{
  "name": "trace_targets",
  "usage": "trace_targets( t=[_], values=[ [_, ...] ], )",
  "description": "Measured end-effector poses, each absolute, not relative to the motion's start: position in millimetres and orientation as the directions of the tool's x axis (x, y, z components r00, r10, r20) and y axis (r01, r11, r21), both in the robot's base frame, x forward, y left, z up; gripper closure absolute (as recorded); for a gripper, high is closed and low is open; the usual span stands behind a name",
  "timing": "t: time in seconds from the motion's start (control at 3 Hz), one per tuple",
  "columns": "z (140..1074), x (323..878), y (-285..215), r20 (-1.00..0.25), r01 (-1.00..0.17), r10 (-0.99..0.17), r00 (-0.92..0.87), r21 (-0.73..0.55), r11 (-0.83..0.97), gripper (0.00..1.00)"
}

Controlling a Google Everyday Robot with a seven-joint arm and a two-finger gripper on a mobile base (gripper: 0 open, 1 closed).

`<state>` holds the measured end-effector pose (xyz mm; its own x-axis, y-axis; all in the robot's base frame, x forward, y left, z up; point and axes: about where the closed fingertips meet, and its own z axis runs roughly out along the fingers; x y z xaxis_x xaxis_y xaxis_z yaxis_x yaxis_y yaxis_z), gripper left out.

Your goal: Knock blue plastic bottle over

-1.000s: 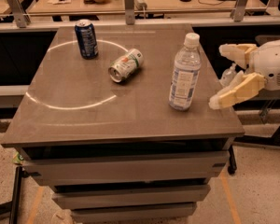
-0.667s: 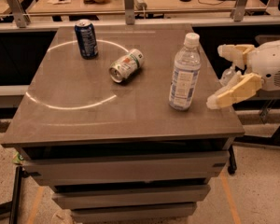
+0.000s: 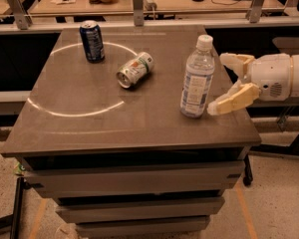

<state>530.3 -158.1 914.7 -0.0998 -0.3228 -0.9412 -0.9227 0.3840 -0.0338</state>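
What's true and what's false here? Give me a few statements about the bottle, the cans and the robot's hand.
The blue plastic bottle stands upright. True.
The bottle's cap is missing. False: a white cap is on it.
Both cans stand upright. False: the dark blue can stands, but the silver can lies on its side.
The gripper is beside the bottle, jaws open. True.

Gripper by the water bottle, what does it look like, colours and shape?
The gripper, at the right edge of the table beside the bottle, has two blunt cream-yellow fingers on a rounded white wrist with a small vent-like grille. No cables or markings visible.
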Motion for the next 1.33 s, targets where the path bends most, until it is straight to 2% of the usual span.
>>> trace_targets(
  t=[1.0,1.33],
  values=[
    [884,543,-129,-0.968,-0.949,-0.242,-0.061,-0.019,0.314,0.0],
    [887,550,-120,-0.976,-0.955,-0.215,-0.034,-0.032,0.294,0.14]
  ],
)
